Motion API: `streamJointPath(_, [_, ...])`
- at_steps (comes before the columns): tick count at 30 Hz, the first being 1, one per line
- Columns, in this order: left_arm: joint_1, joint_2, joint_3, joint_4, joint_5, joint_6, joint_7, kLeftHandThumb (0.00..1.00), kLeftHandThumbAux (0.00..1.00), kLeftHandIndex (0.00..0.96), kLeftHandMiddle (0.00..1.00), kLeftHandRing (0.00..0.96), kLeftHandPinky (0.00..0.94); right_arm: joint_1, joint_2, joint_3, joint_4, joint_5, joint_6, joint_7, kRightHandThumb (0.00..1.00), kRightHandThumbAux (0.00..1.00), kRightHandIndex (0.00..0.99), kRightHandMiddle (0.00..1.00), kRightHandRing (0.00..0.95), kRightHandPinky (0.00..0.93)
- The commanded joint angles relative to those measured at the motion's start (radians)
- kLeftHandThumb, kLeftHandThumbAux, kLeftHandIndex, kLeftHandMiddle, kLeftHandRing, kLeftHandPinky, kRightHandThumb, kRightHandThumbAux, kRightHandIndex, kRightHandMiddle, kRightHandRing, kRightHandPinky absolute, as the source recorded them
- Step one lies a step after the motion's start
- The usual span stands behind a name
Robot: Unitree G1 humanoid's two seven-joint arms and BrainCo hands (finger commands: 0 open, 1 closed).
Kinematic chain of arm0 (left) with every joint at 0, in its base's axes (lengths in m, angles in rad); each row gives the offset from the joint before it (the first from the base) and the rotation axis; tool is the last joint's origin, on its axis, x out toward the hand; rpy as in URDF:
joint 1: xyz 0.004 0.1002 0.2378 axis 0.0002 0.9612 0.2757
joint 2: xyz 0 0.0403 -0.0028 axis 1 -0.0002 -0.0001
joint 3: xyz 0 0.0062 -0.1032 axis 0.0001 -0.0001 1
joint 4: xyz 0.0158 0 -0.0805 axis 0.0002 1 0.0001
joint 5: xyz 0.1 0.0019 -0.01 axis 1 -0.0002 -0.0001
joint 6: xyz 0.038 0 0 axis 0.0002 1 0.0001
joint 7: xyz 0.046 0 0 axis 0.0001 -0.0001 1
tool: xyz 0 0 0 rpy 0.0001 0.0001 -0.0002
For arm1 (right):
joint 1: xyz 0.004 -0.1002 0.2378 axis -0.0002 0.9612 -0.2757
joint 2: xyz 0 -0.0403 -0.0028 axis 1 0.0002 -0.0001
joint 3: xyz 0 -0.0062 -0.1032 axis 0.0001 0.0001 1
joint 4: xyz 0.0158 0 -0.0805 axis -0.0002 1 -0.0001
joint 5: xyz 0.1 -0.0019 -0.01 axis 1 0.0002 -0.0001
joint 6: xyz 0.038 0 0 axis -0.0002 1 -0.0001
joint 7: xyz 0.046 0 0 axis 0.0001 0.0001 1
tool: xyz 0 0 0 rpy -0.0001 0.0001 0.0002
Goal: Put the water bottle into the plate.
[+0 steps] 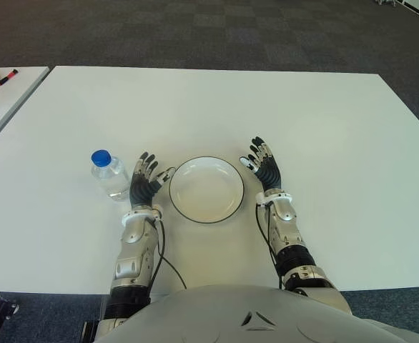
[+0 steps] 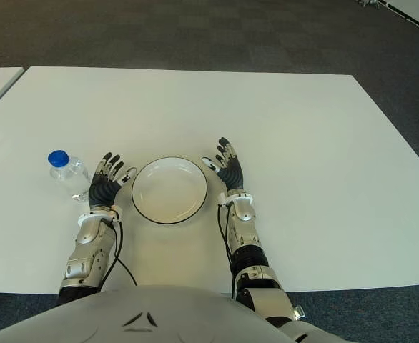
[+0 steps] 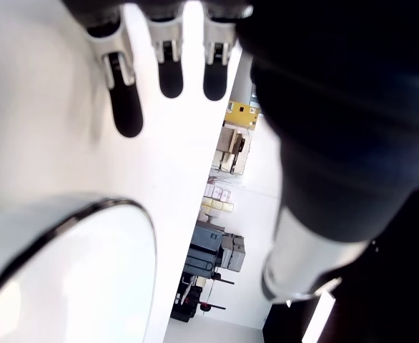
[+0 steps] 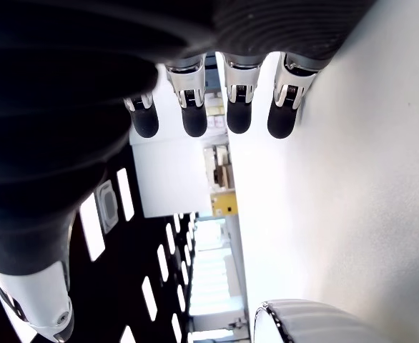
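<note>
Water bottle (image 1: pixel 109 174): we see it upright on the white table (image 1: pixel 324 121), blue cap on, just left of the left hand (image 1: pixel 146 182).
Plate (image 1: pixel 206 189): between both hands.
Left hand: fingers spread, holding nothing.
Right hand (image 1: pixel 265 166): we note it just right of the plate, fingers extended, holding nothing.

L hand (image 1: pixel 146 182) and R hand (image 1: pixel 265 168) both fwd, palms facing inward, fingers (image 4: pixel 239 107) straight, spread, holding nothing.
</note>
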Motion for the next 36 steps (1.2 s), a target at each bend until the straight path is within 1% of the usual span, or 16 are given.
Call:
streamJointPath(1, [0.004, -0.042, 0.007, 0.026, 0.005, 0.009, 0.009, 0.000, 0.909, 0.096, 0.114, 0.107, 0.142, 0.033, 0.001, -0.006, 0.044, 0.001, 0.041, -0.014, 0.000, 0.721, 0.000, 0.000, 0.000, 0.032])
streamJointPath(16, [0.005, -0.041, 0.004, 0.029, 0.013, -0.003, 0.013, 0.000, 0.906, 0.097, 0.113, 0.106, 0.144, 0.033, 0.001, -0.005, 0.043, 0.002, 0.040, -0.015, 0.000, 0.713, 0.000, 0.000, 0.000, 0.033])
streamJointPath(36, [0.002, -0.040, 0.005, 0.026, 0.031, 0.008, 0.021, 0.000, 0.890, 0.095, 0.109, 0.105, 0.144, 0.029, 0.004, -0.006, 0.048, 0.001, 0.041, -0.022, 0.000, 0.712, 0.000, 0.000, 0.000, 0.036])
